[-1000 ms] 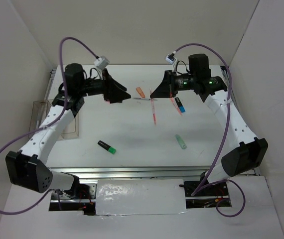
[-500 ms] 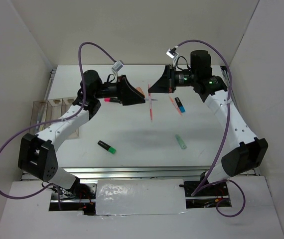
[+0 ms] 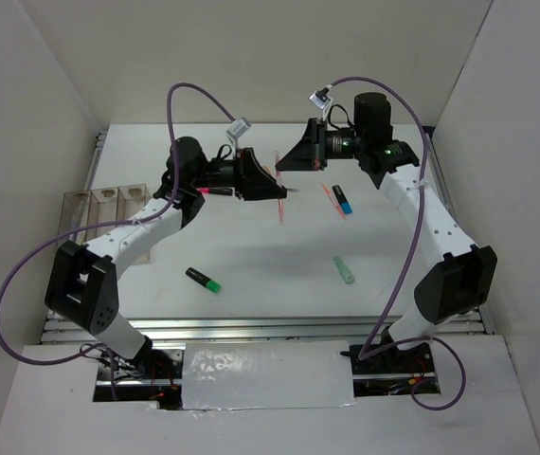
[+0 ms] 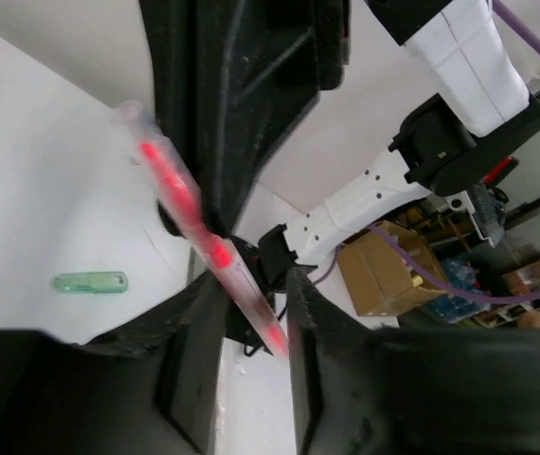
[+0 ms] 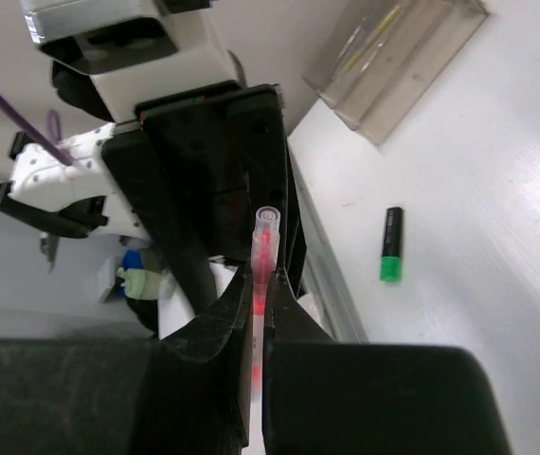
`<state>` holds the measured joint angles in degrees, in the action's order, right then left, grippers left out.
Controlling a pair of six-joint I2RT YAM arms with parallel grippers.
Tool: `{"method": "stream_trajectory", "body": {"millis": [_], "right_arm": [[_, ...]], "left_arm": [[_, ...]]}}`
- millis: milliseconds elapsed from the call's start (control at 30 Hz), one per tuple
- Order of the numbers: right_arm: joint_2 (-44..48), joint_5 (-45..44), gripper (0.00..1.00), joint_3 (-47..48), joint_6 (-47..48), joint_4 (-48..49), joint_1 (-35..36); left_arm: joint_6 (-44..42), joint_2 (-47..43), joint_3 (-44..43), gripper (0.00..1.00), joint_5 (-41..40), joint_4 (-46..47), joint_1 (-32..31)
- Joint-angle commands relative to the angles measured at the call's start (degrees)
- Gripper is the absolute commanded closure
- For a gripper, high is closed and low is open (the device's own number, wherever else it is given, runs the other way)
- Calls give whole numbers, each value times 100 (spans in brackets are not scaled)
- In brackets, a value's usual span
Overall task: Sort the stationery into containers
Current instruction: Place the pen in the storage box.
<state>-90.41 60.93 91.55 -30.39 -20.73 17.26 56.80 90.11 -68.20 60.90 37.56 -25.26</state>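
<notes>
A thin red pen hangs in the air above the far middle of the table. My right gripper is shut on it; in the right wrist view the pen is clamped upright between the jaws. My left gripper is open, and its jaws stand either side of the pen's lower part, which is close to one finger. The three clear brownish containers stand at the left edge and also show in the right wrist view.
On the table lie a black-green highlighter, a mint green highlighter, a blue-black highlighter beside a second thin red pen, and a pink highlighter by the left arm. White walls enclose three sides.
My left arm has swung right, from beside the containers to the pen. My right gripper has carried the red pen up and left. The left jaws now straddle the pen.
</notes>
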Motion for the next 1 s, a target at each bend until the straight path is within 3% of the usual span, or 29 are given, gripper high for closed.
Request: {"method": "stream_trajectory", "body": {"millis": [0,67,100,133,200,300,333,367,400,433,467,567,667,833,967], "right_arm": [[59,148,100,127,-291,693,15],[68,156,100,100,-309,711,15],[50,165,92,126,-249,633,15],[50,87,69,135,-222,571,-20],[85,16,39,118,-125,343,-134],[94,-159,19,161,313,0,-336],[68,-412,17,214,506,-393,-459],[41,-563,16,284,725,-640,-486],[-89,-773,14,546,1345,-930,-495],[-186,-1262,14,714,1656,-1577,-460],[-405,-1502,14,1002,1955,-1853,-416],[-774,-2478,14,1329,2757,-2593,-206],[-1065,-3006,14,1392,3186,-2883,-117],[-1286,-3122,15,1313,3233,-2840,-100],[-1488,-3086,16,1489,3268,-2963,-38]], "left_arm": [[-282,51,-351,60,18,-125,-23],[-301,16,-351,67,18,-275,-14],[-440,-19,-378,75,18,-406,12],[-580,-54,-404,79,18,-599,47],[-1142,-230,-501,90,1,-1468,282],[-2021,-511,-632,99,-79,-3066,1090],[-2328,-546,-728,100,-79,-3558,1415],[-3279,-460,-1147,100,-122,-5138,2079],[-3898,-337,-1491,100,-488,-6145,2399],[-5079,56,-1886,100,-796,-7078,2785],[-5604,277,-2646,100,-1469,-8636,3390],[-6987,1008,-3497,100,-2685,-10001,4544],[-7549,1377,-3367,100,-4676,-9813,5415],[-7929,1816,-3436,98,-5395,-9741,6155],[-8052,1914,-3253,89,-5747,-9540,6173]]}}
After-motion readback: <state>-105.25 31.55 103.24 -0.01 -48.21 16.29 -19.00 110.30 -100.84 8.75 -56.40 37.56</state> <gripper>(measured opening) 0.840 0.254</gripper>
